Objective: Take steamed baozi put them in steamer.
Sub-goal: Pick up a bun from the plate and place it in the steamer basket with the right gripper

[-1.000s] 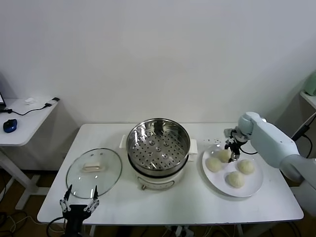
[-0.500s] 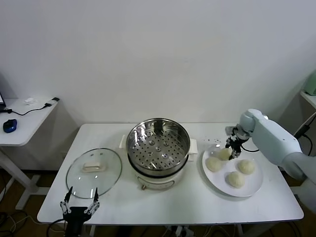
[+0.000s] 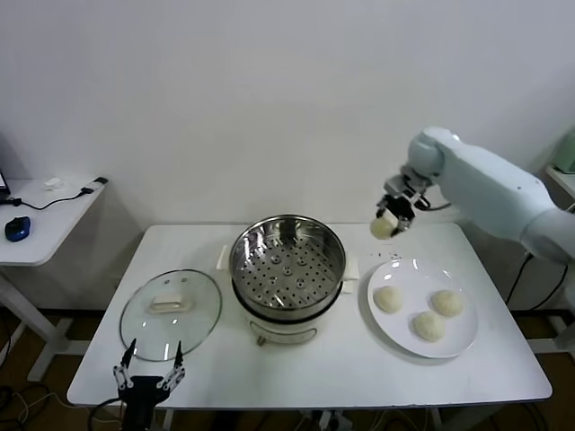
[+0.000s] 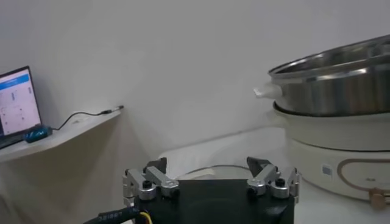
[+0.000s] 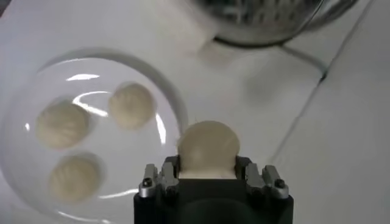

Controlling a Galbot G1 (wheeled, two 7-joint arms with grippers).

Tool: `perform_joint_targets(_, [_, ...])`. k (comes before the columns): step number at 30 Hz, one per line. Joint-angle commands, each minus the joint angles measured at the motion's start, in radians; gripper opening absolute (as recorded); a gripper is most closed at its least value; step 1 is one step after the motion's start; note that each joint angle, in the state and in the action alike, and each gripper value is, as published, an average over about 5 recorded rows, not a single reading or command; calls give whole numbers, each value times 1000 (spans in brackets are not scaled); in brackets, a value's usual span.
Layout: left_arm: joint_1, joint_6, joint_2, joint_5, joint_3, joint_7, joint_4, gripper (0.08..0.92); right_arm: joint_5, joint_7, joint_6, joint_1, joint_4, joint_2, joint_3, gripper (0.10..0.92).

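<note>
Head view: right claw (image 3: 393, 218) half hides the baozi (image 3: 383, 228) it grips; left claw (image 3: 148, 374) released

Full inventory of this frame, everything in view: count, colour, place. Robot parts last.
Round cream-white dough buns: four; one held in the air between steamer and plate, three on the plate.
Flat round white plate: one, table's right side.
Shiny steel steamer pot on cream base: one, table centre, perforated tray empty.
Round glass lid: one, clear, flat on the table left of the steamer.
White table: one, under everything.
White side desk: one, far left, with a blue mouse and black cable.
Right gripper: jaws shut on the lifted bun.
Left gripper: jaws open, empty, at the table's front edge near the lid.
</note>
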Motion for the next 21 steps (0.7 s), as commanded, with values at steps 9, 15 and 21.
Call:
perform_joint_targets(9, [-20,12,-7,21,6,16,-3,823,-329,69,357,20,55,349,-17,585])
perform_joint_targets(15, [-37,30,-14,23,7,17,-21,823,-410,91,370,-79,20,370,-23,585])
perform_joint_targets(21, [-40,34,-14,28,13,17,-18,823,-481,99,370,-163,-14,380,2,585])
